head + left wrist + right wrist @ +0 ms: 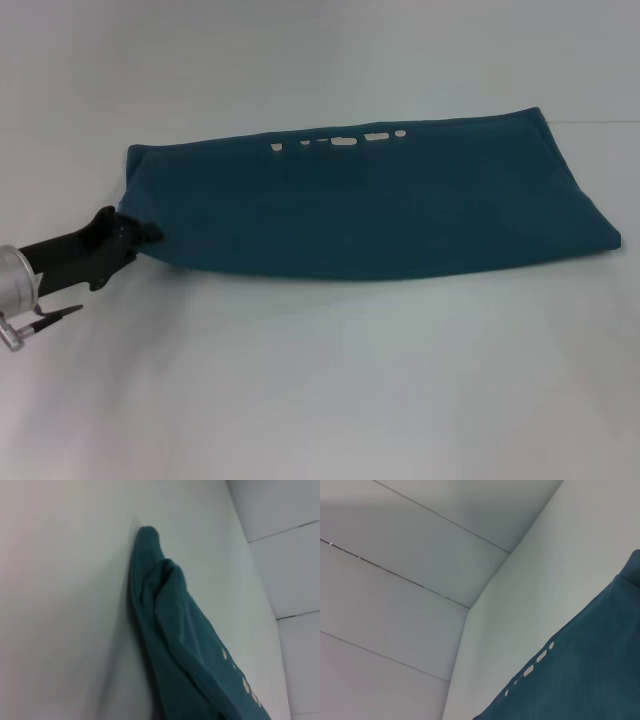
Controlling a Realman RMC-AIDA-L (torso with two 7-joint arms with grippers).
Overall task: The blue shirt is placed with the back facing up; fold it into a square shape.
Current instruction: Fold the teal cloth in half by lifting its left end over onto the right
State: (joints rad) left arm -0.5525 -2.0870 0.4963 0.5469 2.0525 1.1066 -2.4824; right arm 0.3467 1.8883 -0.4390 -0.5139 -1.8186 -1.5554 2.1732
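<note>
Lying folded into a long band across the white table (320, 380), the blue shirt (370, 205) shows slivers of white lettering along its far fold, too cut off to read. Left gripper (140, 234) clenched on its near-left corner. Right gripper unseen.

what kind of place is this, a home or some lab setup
Probably a lab or test cell, not a home: a bare white tabletop, plain white panelled walls, and only a dark teal-blue cotton shirt, with the left end effector at its corner.
</note>
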